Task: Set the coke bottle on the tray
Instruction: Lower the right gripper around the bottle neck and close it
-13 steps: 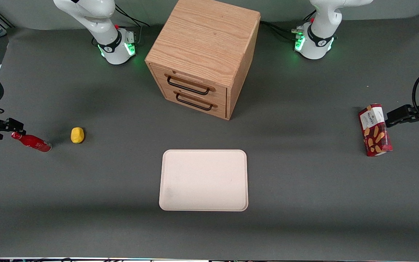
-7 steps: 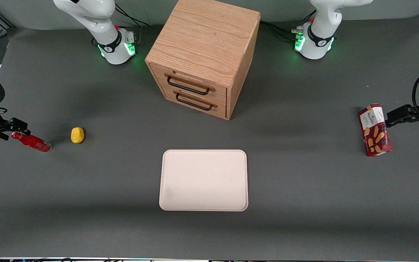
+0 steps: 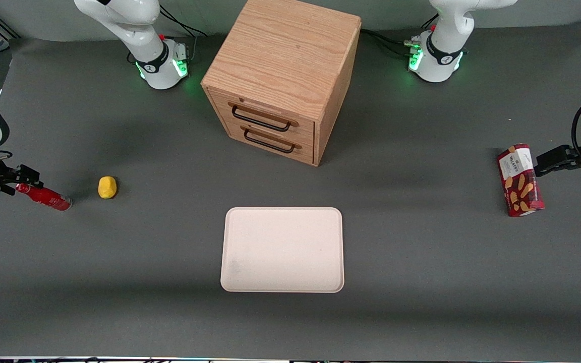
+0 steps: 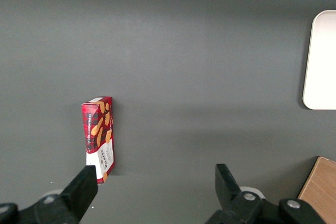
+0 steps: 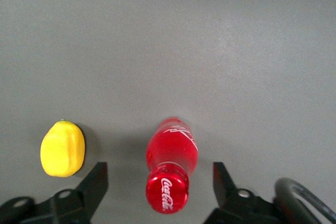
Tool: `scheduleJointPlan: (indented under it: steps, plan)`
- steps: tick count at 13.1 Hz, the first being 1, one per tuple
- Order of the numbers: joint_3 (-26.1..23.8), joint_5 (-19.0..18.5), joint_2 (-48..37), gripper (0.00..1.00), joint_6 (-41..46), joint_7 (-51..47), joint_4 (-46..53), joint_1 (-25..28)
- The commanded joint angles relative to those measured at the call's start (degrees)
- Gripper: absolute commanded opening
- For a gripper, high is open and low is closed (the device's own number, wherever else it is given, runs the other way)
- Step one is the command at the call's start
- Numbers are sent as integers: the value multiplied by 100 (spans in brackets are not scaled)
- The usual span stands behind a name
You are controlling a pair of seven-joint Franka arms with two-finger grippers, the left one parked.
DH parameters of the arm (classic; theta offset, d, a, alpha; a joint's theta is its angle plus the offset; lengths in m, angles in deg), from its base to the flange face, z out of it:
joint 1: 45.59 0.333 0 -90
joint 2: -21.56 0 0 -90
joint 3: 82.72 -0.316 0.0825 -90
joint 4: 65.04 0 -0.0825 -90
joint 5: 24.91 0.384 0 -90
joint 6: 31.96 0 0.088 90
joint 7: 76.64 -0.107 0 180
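**One small bottle waiting between spread fingers**

Two black fingers of the pincer point(image 5: 160, 184) are standing wide apart at the working arm's end of the worktop point(image 3: 421, 282), with the capped end of the coke bottle point(image 5: 172, 161) sitting in the gap between them. Neither finger is touching it; grey worktop is showing on both sides of the bottle, so the pincer is holding nothing.

From the front, the coke bottle point(image 3: 43, 196) is standing upright, cap toward the pincer point(image 3: 10, 177) and its base down on the worktop near the yellow lemon-like piece point(image 3: 107, 187), which is resting just beside the bottle. The tray point(image 3: 230, 222) is lying well apart from the pincer, toward the middle of the worktop and a little nearer the front camera, and it is carrying nothing.

I am judging the bottle to be light and stiff, with a glossy, rounded skin that looks slippery; standing upright, it is likely to tip or squirt out if pinched off-centre. The cap and narrow neck are looking like a poor hold, being small and tapering. Closing across the wider body just past the shoulder, square to its long axis, seems the safer grip, keeping clear of the yellow piece.
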Motion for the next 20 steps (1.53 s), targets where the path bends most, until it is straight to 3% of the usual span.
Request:
scheduleJointPlan:
  steps: [1, 3, 9, 11, 14, 20]
  plan:
    - [75, 98, -28, 27, -26, 174, -9, 81]
    - [75, 81, -46, 0, -8, 165, -9, 89]
    - [48, -191, -81, 0, 227, 95, 174, 98]
    - [39, -262, -81, 0, 868, 33, 666, 98]
    - [31, -902, -169, 0, 1781, -720, 1325, 168]
    - [39, -1167, -353, 0, 3742, -802, 2906, 247]
